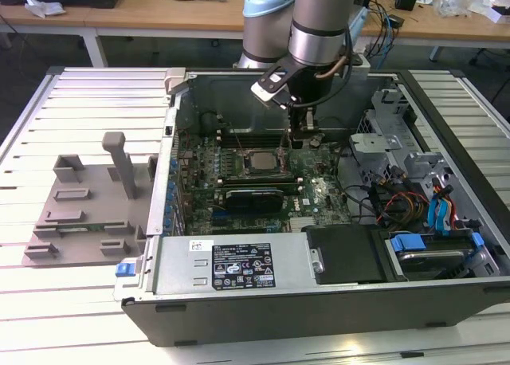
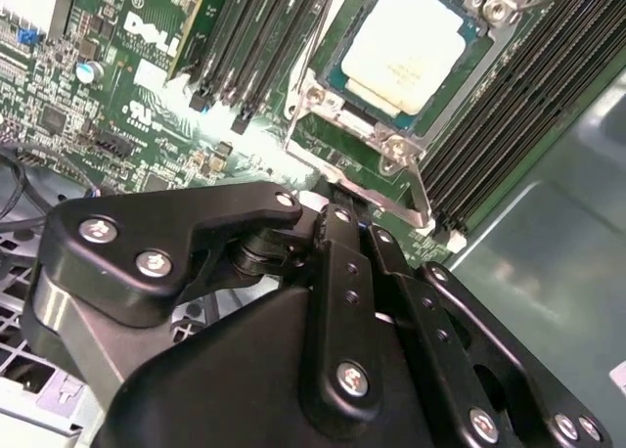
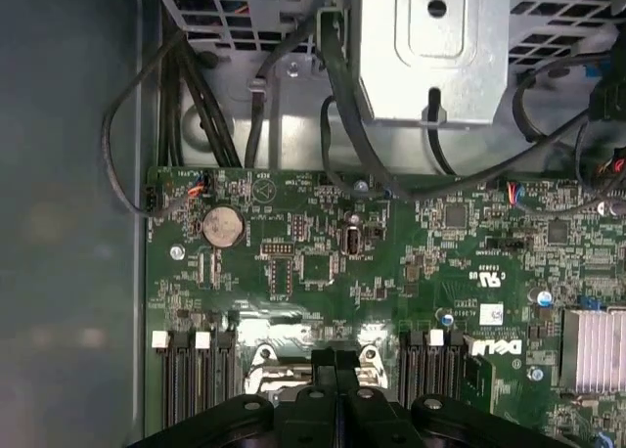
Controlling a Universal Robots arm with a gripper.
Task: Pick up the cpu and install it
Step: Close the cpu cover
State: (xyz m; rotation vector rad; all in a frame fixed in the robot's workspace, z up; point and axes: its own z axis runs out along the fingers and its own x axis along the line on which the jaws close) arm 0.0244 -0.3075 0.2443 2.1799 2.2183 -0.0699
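Note:
The cpu (image 1: 259,159) (image 2: 401,52), a pale silver square chip, lies flat in the socket on the green motherboard (image 1: 315,194) inside the open computer case. A metal socket frame (image 2: 323,101) surrounds it, and a thin metal lever (image 2: 419,199) runs along one side. My gripper (image 1: 304,139) (image 2: 344,211) (image 3: 337,365) hangs low over the board just to the exterior view's right of the socket, beside the lever. Its black fingers (image 3: 326,368) are pressed together, shut, and I see nothing between them.
A long black block (image 1: 255,196) lies on the board in front of the socket. Memory slots (image 2: 249,37) flank the socket. Cables and a metal drive cage (image 1: 398,154) fill the case's right. A grey tray (image 1: 88,206) sits on the slatted table outside the case, at the left.

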